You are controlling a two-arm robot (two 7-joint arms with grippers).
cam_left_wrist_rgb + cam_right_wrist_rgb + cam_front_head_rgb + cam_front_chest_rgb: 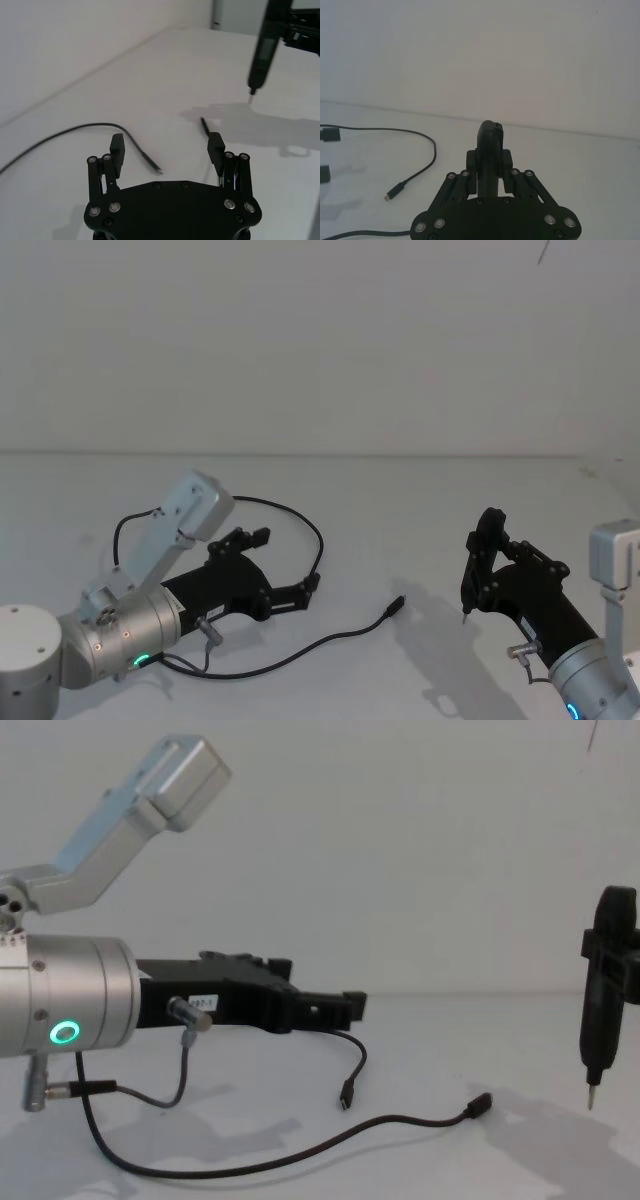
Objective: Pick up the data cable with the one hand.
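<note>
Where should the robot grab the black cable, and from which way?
Probably the thin cable just behind its plug, which lies flat right by the open left tool. Come in from the left at a low slant, jaws across it.

Tool: you have a slim black tool [484, 545] standing upright on the right, its thin metal tip pointing down at the table.
Table: your table [400, 500] is plain white, and a soft grey shadow lies on it beneath the tool.
Wall: a plain white wall [320, 340] rises behind the table's far edge.
</note>
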